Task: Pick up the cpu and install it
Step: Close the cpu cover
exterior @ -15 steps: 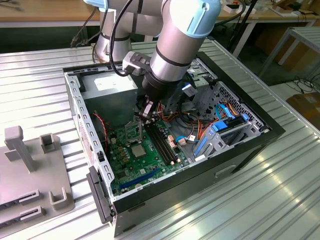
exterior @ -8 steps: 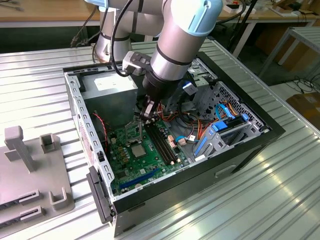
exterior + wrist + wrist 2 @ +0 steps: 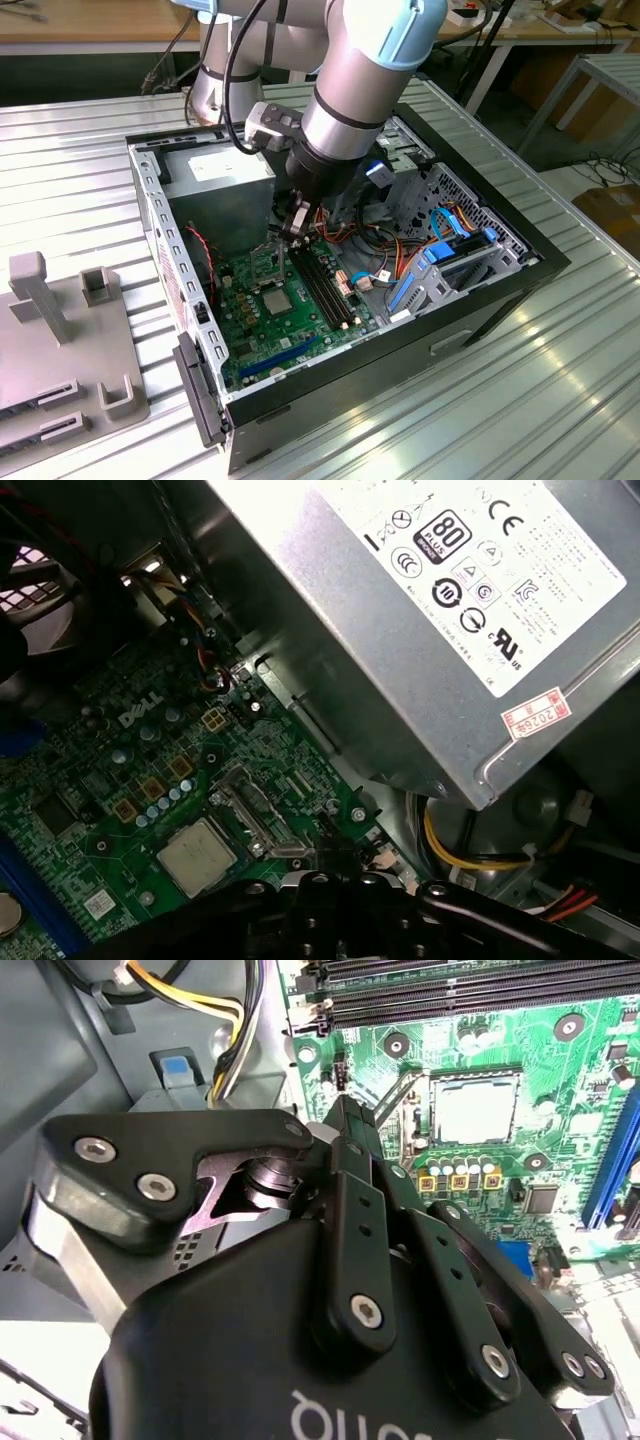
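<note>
Gripper (image 3: 297, 226) hangs inside the open computer case (image 3: 500, 290), low over the green motherboard (image 3: 262, 330), just beside the black memory slots (image 3: 325, 285). Its fingertips are small and partly lost against the cables in the exterior view, but the claw is together. In the second wrist view the black linkage of the gripper (image 3: 345, 1130) blocks most of the picture and narrows to a tip, but the tip ends are hard to make out there too. Nothing visibly held.

The cpu (image 3: 274, 298) lies flat in its socket on the motherboard, silver face up, apart from the gripper and a little nearer the case's open front edge. It is clear in both wrist views: cpu (image 3: 476, 1108) framed by the socket, and cpu (image 3: 197, 856) beside a metal retention bracket (image 3: 255, 815) that looks swung open, though its hinge is hard to read.

The power supply (image 3: 420, 610), a grey box with a white label, is cut off by the first wrist view's edges; yellow and black cables (image 3: 470, 855) run under it. Arm body (image 3: 360, 90) hides part of the far side of the case in the exterior view. Grey fixtures (image 3: 60, 340) sit on the table (image 3: 480, 420) at the exterior view's left, partly cropped.
</note>
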`<state>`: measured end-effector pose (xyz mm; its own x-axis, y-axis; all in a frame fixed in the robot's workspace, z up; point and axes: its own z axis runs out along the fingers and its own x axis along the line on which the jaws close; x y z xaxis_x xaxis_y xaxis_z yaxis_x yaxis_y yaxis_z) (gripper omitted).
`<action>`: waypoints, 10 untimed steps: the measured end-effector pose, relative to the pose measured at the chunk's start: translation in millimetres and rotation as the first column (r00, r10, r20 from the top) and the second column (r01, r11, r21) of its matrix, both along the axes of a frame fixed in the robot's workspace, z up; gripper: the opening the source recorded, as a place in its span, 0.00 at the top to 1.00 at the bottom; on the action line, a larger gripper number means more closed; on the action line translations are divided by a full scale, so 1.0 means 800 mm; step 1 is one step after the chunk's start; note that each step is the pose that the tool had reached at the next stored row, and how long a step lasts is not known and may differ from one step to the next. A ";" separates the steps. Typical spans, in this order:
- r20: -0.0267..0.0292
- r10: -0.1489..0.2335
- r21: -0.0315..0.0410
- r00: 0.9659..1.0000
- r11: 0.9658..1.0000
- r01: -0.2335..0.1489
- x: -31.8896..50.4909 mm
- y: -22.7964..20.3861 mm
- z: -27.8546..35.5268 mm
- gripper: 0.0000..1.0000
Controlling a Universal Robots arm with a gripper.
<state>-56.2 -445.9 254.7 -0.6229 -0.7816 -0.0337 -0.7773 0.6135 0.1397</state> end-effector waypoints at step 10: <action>0.000 0.051 0.000 0.999 0.999 -0.051 0.000 -0.0004 0.0022 0.89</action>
<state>-56.2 -446.2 256.5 -0.5822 -0.8123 -0.0337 -0.8076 0.5730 0.1395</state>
